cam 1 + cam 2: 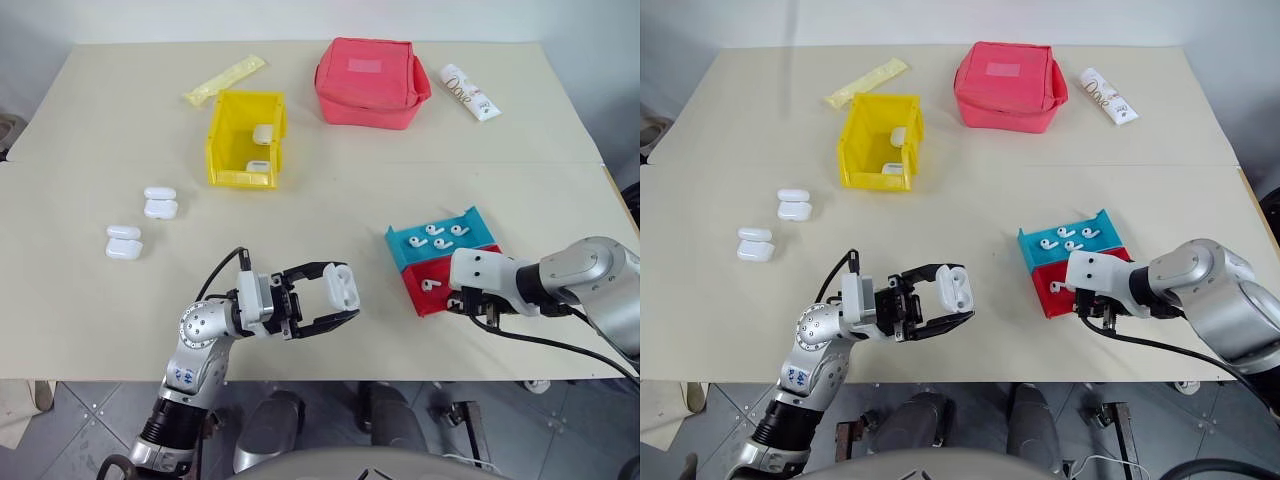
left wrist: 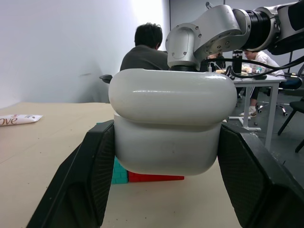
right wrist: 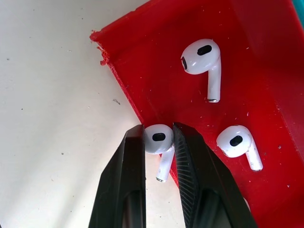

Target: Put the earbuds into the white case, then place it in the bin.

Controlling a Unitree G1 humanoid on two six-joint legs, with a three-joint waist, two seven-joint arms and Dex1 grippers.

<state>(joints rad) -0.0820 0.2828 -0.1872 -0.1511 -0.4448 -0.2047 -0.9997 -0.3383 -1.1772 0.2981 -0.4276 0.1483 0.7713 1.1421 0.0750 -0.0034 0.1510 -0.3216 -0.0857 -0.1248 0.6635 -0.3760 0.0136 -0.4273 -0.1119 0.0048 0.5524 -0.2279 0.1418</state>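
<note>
Above the desk (image 1: 100, 330), the left hand (image 1: 335, 303) grips a glossy white rounded earbud case (image 1: 341, 287). Meanwhile, the right hand (image 3: 159, 142) pinches a tiny white stemmed earbud (image 3: 158, 142) at the shallow red plastic tray (image 3: 266, 104).

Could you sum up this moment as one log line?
left end effector: holding white case | right end effector: pinching earbud at red tray
</note>
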